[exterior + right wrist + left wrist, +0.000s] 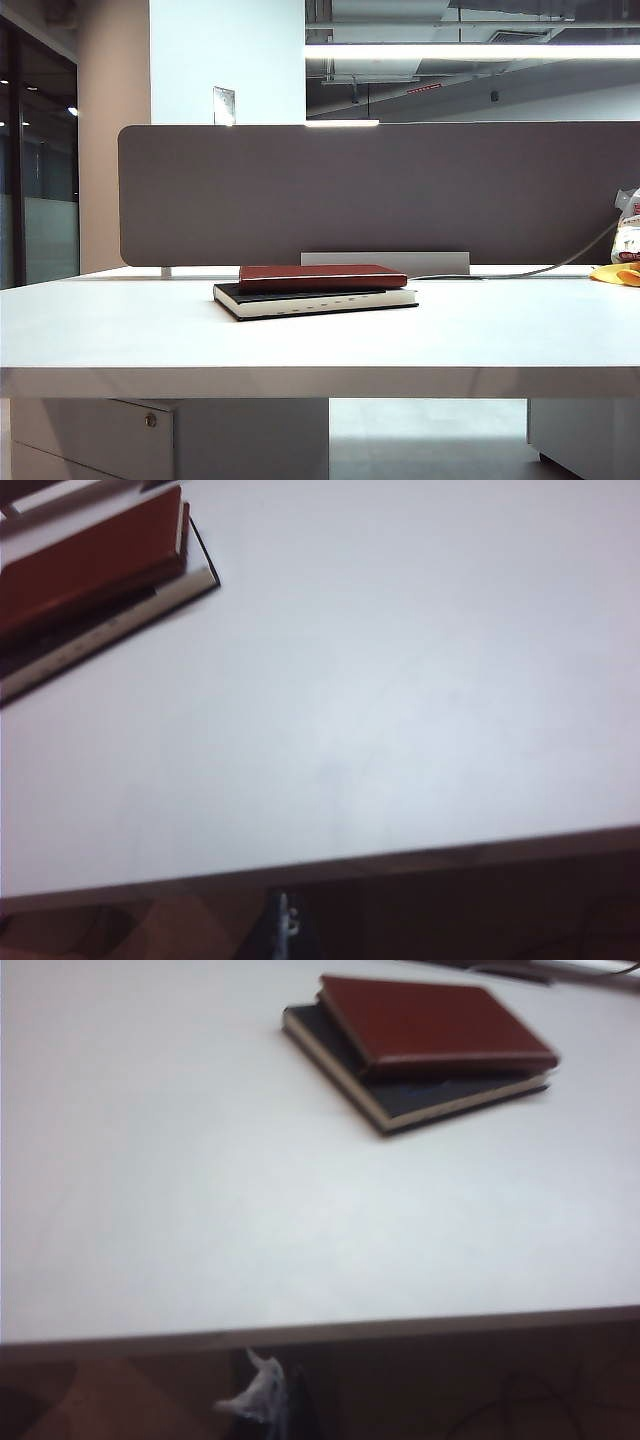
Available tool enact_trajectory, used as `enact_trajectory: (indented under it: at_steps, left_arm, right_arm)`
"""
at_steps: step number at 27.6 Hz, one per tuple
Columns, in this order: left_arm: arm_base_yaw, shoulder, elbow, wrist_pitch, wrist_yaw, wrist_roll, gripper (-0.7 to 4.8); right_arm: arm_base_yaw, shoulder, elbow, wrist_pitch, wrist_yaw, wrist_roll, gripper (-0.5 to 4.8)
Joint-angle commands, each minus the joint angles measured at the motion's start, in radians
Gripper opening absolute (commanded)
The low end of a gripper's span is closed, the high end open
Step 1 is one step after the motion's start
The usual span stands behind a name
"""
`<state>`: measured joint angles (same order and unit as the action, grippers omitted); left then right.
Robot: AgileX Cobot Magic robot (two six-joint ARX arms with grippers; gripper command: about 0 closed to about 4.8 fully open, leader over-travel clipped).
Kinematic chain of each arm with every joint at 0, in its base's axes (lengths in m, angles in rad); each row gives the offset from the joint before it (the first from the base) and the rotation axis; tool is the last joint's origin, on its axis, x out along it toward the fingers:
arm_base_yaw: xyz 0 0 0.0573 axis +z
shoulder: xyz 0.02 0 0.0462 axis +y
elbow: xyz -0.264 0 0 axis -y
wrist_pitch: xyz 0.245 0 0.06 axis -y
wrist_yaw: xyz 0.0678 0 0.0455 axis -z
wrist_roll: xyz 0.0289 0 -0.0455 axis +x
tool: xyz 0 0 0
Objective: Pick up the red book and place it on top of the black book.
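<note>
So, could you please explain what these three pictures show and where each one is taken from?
This is a two-armed table robot, each arm ending in a two-finger claw. One picture comes from a fixed camera facing the white table; neither arm appears in it. The other two come from cameras on the left and right wrists, looking over the table's near edge from either side. On the table, the red book lies flat on top of the black book, set a little toward the back. A grey divider panel stands behind them, and something yellow sits at the far right. Only the tip of each claw is visible in its wrist picture, and nothing is seen being held.
</note>
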<state>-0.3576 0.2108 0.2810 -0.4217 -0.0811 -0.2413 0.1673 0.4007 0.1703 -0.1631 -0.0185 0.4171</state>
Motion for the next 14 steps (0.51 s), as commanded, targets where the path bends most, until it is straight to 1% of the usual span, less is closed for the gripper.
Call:
enact_trajectory:
  at_steps: [1,6,9,12,14]
  left_arm:
    - [-0.001,-0.013,-0.025,0.017,-0.04,0.005,-0.06]
    - [-0.001,-0.087,-0.074,0.019,-0.079,-0.003,-0.06]
    - [-0.001,-0.15,-0.111,0.015,-0.082,-0.003,-0.06]
    - [-0.001,-0.209,-0.135,-0.015,-0.095,-0.002,-0.06]
    - [-0.001,-0.208,-0.137,-0.036,-0.103,0.003,-0.06]
  right_arm:
    - [0.001,-0.002,-0.027,0.021,0.018,-0.006,-0.05]
    - [0.002,-0.003,-0.061,0.049,0.02,-0.006,-0.05]
    - [0.003,-0.008,-0.076,0.067,0.02,-0.007,-0.05]
    - [0.004,-0.026,-0.09,0.073,0.021,-0.011,-0.05]
    - [0.005,-0.043,-0.1,0.072,0.021,-0.02,-0.05]
